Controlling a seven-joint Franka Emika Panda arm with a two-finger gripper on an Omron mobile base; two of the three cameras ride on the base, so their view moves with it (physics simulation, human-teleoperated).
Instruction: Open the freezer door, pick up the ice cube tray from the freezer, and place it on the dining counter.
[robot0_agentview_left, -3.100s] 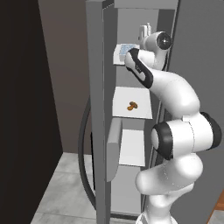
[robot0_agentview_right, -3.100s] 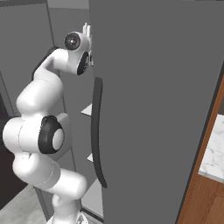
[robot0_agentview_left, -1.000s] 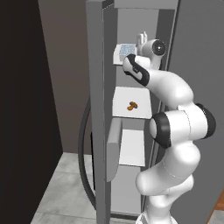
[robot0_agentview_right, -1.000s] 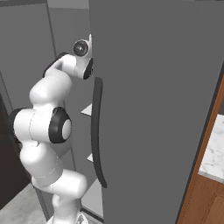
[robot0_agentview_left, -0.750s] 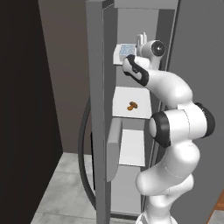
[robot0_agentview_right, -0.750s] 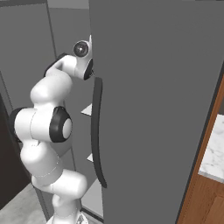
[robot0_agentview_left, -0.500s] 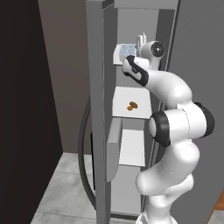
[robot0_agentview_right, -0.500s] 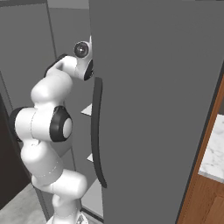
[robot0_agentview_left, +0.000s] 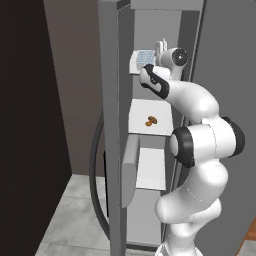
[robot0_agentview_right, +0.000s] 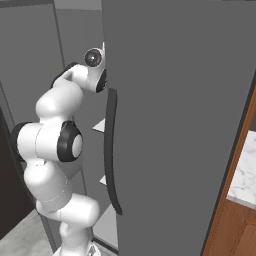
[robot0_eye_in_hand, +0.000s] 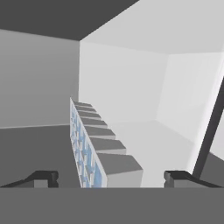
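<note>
Having swung the freezer door (robot0_agentview_left: 111, 125) open, we straddle the ice cube tray (robot0_eye_in_hand: 89, 151) with our hand (robot0_eye_in_hand: 111, 177) spread wide, grasping and carrying it to the tabletop remaining.

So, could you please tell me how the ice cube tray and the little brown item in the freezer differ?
The ice cube tray is pale blue and rectangular with rows of compartments; the brown item is a small rounded lump. The tray sits on the upper shelf, the brown item on the shelf below. The tray is clearly larger. Both rest on white shelves.
</note>
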